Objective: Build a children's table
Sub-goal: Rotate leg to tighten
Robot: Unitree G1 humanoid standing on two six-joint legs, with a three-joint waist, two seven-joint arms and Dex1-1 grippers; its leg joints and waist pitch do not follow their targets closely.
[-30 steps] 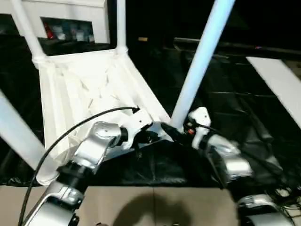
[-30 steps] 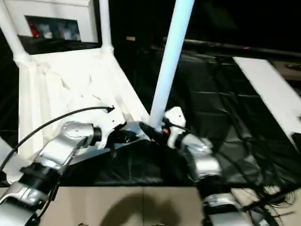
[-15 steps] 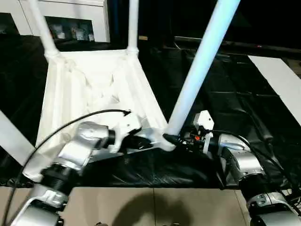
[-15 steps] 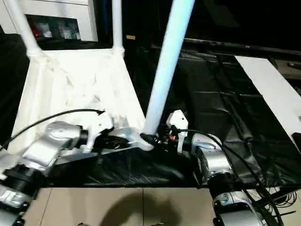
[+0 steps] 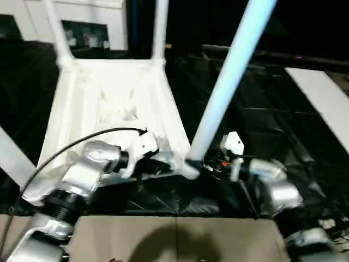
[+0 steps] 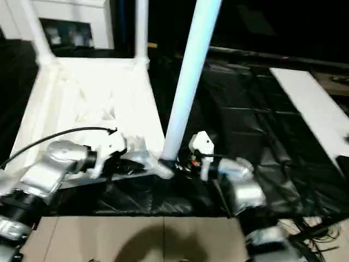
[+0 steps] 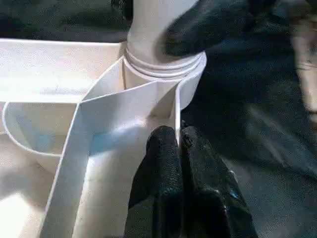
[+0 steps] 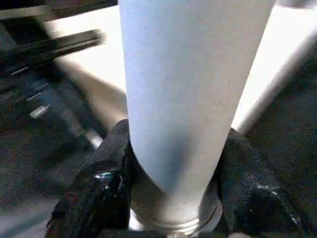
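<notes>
1. Lying upside down on black sheeting (image 5: 272,125), the white tabletop (image 5: 117,103) shows its ribbed underside, with a leg standing in each far corner: far-left leg (image 5: 56,27) and far-right leg (image 5: 160,27).
2. At the left edge, another leg (image 5: 12,158) slants up from the tabletop's near-left corner.
3. Over the near edge, the left gripper (image 7: 179,144) has its two black fingers pinched together on a thin upright rib of the tabletop, just beside the near-right corner socket (image 7: 163,64).
4. From that socket rises the near-right leg (image 5: 232,76), leaning up and away to the right.
5. The right gripper (image 8: 173,198) clasps this leg at its base, one black finger on each side, just above the socket.
6. Far right, a flat white board (image 5: 322,103) lies on the sheeting, well apart from the table.
</notes>
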